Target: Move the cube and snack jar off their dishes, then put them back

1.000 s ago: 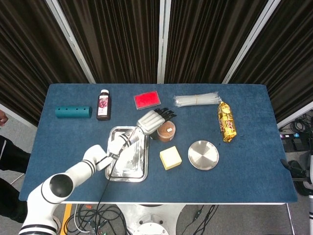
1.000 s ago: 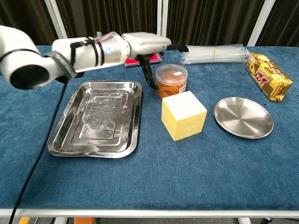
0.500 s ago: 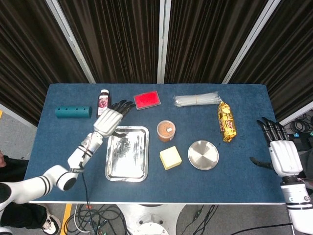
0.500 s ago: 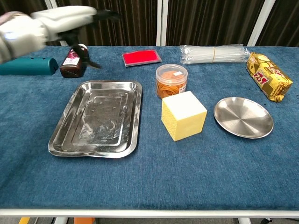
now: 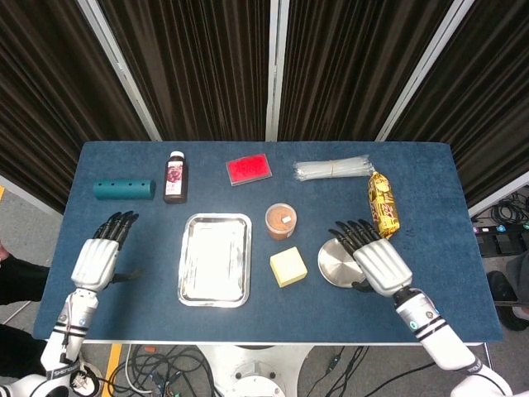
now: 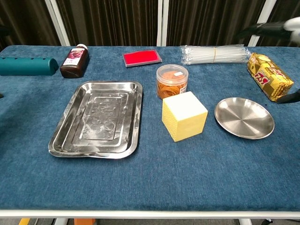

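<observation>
Hands both empty, fingers apart: left hand [image 5: 99, 258] now back near surface edge, right hand [image 5: 376, 260] moved in over plate [image 5: 335, 266].

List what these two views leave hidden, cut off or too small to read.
- Left hand: shows only in the head view; outside the chest view.
- Right hand: in the chest view only the fingers, thumb and part of the white hand at the frame's right edge.
- Round steel plate: its right part is hidden under the right hand in the head view.
- Dark brown bottle: label print too small in both views.
- Clear snack jar: lid label unreadable.
</observation>
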You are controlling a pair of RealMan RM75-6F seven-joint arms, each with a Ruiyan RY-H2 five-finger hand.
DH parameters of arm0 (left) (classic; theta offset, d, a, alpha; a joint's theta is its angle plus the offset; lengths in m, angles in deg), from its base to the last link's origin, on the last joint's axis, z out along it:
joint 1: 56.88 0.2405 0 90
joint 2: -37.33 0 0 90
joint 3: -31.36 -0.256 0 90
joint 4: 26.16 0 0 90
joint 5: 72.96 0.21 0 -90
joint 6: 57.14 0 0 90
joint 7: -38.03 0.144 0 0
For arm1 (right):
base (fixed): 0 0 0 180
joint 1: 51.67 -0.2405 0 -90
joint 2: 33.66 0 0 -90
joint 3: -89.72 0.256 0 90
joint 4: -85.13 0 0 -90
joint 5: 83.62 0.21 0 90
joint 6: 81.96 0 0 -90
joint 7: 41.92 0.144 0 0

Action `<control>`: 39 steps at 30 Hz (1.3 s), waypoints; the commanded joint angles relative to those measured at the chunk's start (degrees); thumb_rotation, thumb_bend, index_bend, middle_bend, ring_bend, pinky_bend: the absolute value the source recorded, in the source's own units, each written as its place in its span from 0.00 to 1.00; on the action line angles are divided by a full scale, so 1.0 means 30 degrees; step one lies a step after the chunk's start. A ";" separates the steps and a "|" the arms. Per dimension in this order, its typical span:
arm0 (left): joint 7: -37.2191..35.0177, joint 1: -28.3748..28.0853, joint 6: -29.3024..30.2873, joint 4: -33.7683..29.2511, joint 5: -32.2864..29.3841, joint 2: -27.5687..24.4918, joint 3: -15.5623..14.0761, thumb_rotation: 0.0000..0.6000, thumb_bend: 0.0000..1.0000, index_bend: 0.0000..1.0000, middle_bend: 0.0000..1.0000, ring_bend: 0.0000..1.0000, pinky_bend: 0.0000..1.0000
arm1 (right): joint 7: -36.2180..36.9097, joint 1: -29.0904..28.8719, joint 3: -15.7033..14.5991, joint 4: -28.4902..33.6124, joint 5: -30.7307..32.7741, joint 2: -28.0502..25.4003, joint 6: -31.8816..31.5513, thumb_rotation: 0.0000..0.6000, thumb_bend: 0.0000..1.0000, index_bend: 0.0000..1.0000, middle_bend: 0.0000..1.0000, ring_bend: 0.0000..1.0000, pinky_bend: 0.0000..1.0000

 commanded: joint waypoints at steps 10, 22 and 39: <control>-0.1431 0.1600 0.0398 0.1357 0.1119 0.0306 -0.0228 1.00 0.00 0.05 0.04 0.01 0.16 | -0.4228 -0.2976 -0.0023 -0.1206 0.4658 0.3792 0.2023 1.00 0.04 0.00 0.07 0.00 0.00; -0.2317 0.2390 -0.0054 0.2771 0.1213 0.0563 0.0135 1.00 0.00 0.05 0.04 0.01 0.16 | -0.5666 -0.4650 -0.0343 -0.3294 0.7023 0.7031 0.1620 1.00 0.06 0.00 0.08 0.00 0.00; -0.2315 0.2919 -0.0617 0.2724 0.1447 0.0508 0.0613 1.00 0.00 0.05 0.04 0.01 0.16 | -0.5431 -0.5223 -0.0529 -0.4647 0.6768 0.8539 -0.0006 1.00 0.17 0.45 0.42 0.34 0.00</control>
